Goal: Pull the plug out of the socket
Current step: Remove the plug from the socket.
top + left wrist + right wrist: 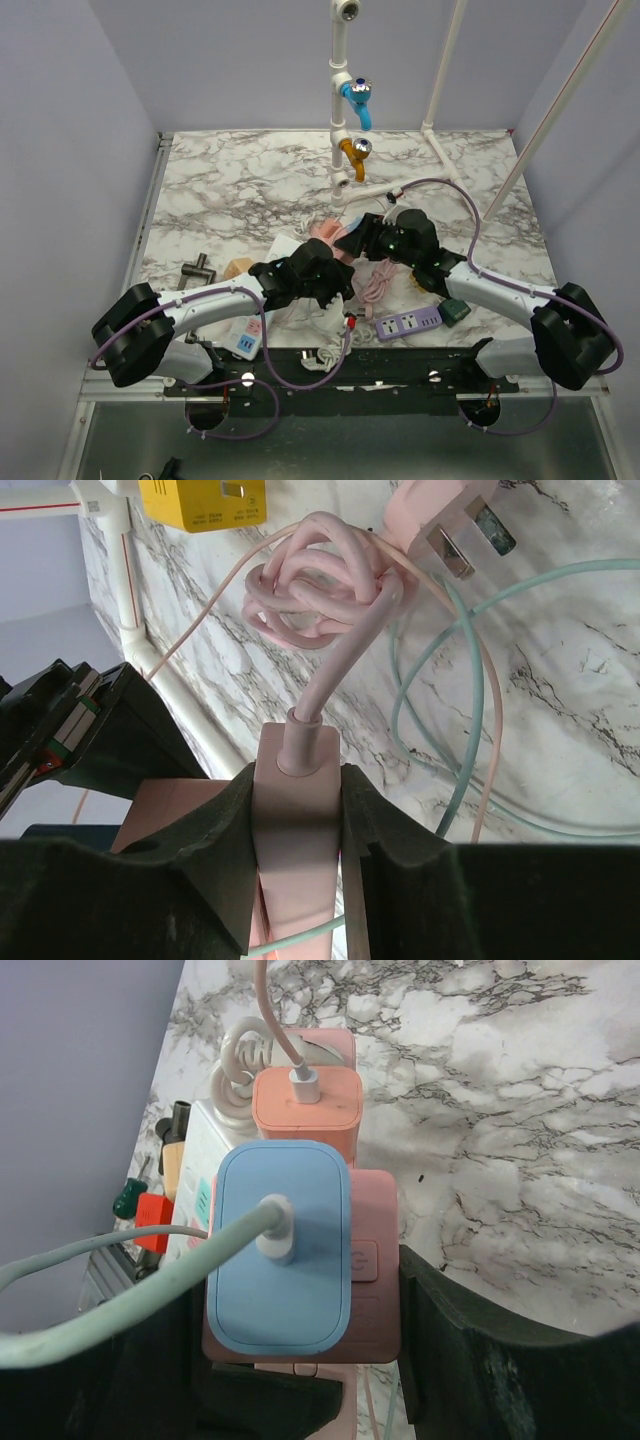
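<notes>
My left end effector [298,780] is clamped on a pink block-shaped plastic body [297,825], both pads pressed to its flanks just below where a thick pink rubber cord [340,670] leaves it. I cannot tell whether that body is a seated plug or the strip's own end. My right end effector [300,1300] grips a pink block-shaped adapter plugged into the pink plastic power strip [375,1205]. On that adapter, nearest those fingers, sits a pale blue rounded plastic plug [280,1250] with a grey-green cord [140,1300]. A salmon square charger [305,1110] fills the next socket.

I judge the plug to be light and rigid, with smooth, rather slippery sides. Only pin friction holds it, so it should let go suddenly. I'd take it by the hard shell on its long flanks, never by the soft cord. The strip is light too and will lift unless pinned.

The pink cord's knotted coil [310,580] and the grey-green cord lie close and could snag. Bare white-and-grey marble bench [520,1110] lies open on one side of the strip, while a white power strip [195,1150] crowds the other.
</notes>
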